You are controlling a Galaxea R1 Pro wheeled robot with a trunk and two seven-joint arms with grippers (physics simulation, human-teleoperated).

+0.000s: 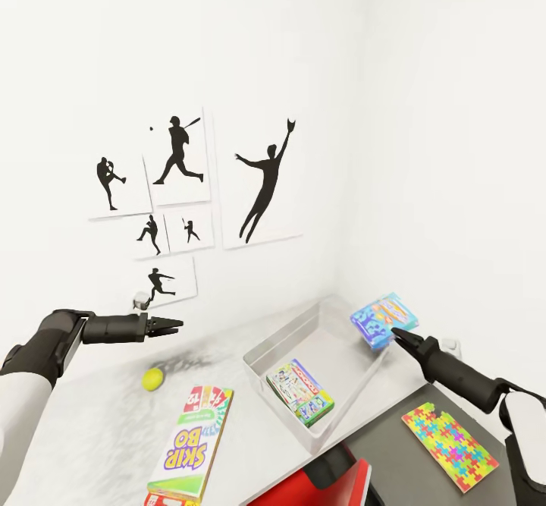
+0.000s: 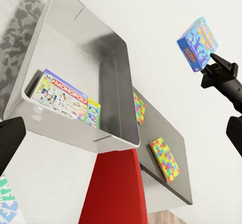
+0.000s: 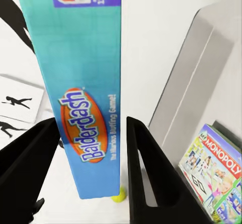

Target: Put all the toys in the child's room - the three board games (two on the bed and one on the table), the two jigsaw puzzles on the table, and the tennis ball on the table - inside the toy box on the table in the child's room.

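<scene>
Above toy box [image 1: 282, 341], right claw [image 1: 397, 334] gripping blue Balderdash game [image 1: 384, 319]

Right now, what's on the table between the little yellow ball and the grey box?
The Skip-Bo game: in the head view, it lies between the tennis ball and the toy box.

1. Left arm reaches forward, level; its pincer [image 1: 173, 325] hangs empty, fingers wide apart.
2. Right arm stretches up and inward; its pincer [image 1: 396, 333] has its black fingers [image 3: 146, 173] clamped on a blue box [image 1: 384, 319], held aloft.
</scene>
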